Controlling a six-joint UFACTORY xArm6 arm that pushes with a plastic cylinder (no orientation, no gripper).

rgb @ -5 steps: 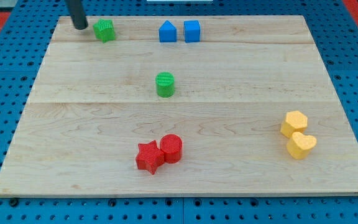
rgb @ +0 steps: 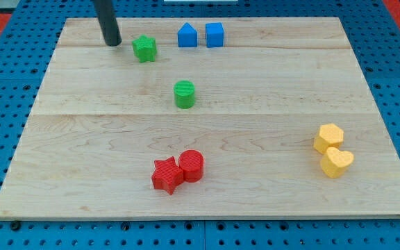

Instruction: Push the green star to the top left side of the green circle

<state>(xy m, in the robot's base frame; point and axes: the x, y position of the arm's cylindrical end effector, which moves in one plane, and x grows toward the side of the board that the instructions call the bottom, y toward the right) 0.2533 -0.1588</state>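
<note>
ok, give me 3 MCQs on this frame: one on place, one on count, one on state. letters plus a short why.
1. Where is the green star relative to the green circle?
A. up and to the view's left
B. directly below
C. to the view's right

2. How many blue blocks are on the board?
A. one
B. two
C. three

3. Is my tip touching the green star?
A. yes, pressed against it
B. no, apart, to the star's left in the view
C. it sits on top of the star

Answers:
1. A, the star sits nearer the view's top and left of the circle.
2. B, a blue house-shaped block and a blue cube stand side by side.
3. B, bare wood shows between tip and star.
</note>
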